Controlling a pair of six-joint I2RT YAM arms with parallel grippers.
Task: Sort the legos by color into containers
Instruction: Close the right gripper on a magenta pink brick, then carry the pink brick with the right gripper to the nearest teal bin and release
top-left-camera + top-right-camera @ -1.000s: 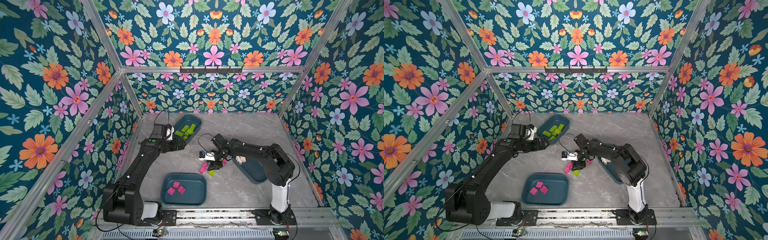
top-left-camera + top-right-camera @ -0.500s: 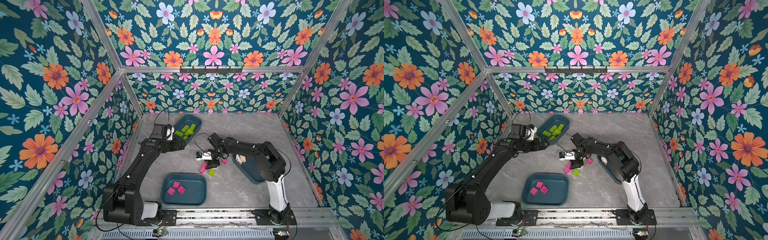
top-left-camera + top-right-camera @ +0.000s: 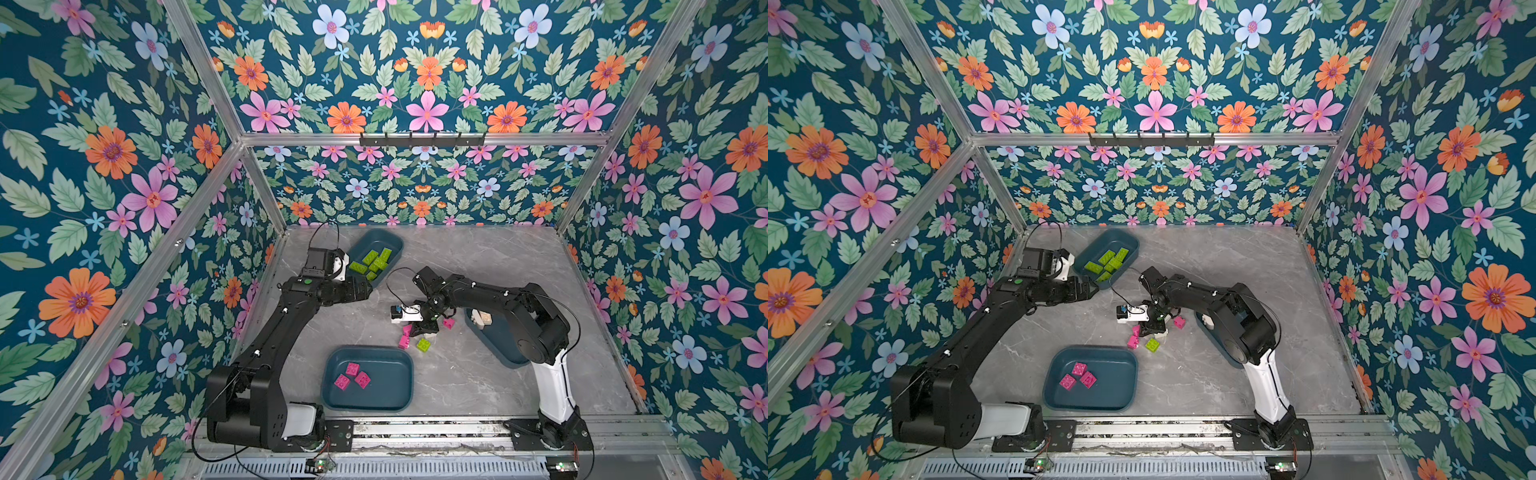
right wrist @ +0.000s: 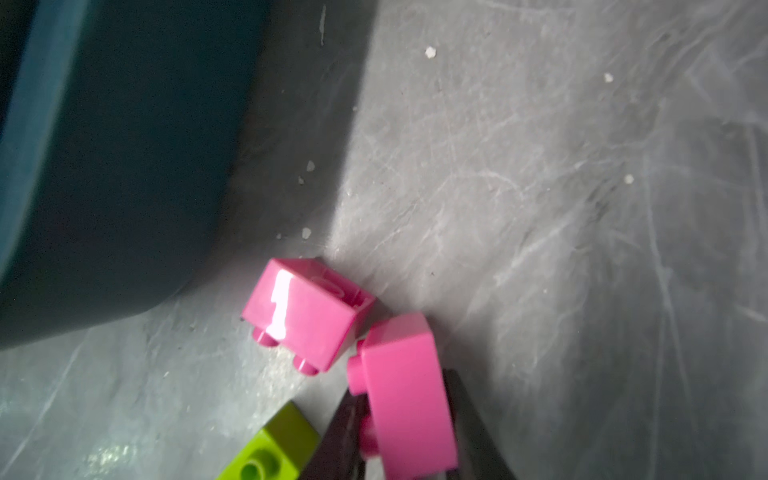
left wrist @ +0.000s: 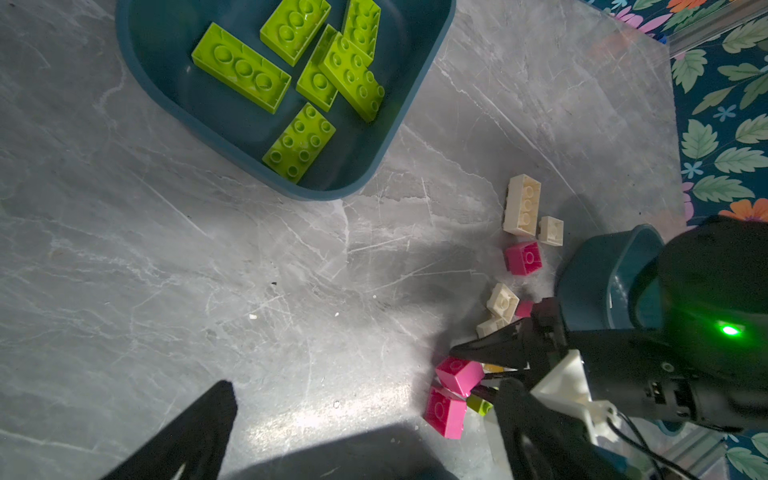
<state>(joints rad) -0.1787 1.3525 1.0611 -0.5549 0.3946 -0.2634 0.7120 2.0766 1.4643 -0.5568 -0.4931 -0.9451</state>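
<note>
Fingers on the right (image 4: 467,428) pinch a glossy studded pink brick (image 4: 405,399); left fingers (image 5: 195,432) gape wide.

floral wallpaper walls (image 3: 124,166) surround a grey marble tabletop (image 3: 498,257).

Glossy plastic legos (image 4: 303,316), scuffed marble-look table (image 4: 540,187)

In both top views the right arm (image 3: 490,297) hides most of the right-hand bin (image 3: 494,345). In the right wrist view the gripped pink brick (image 4: 409,395) is blurred, the green brick (image 4: 270,453) cut off.
</note>
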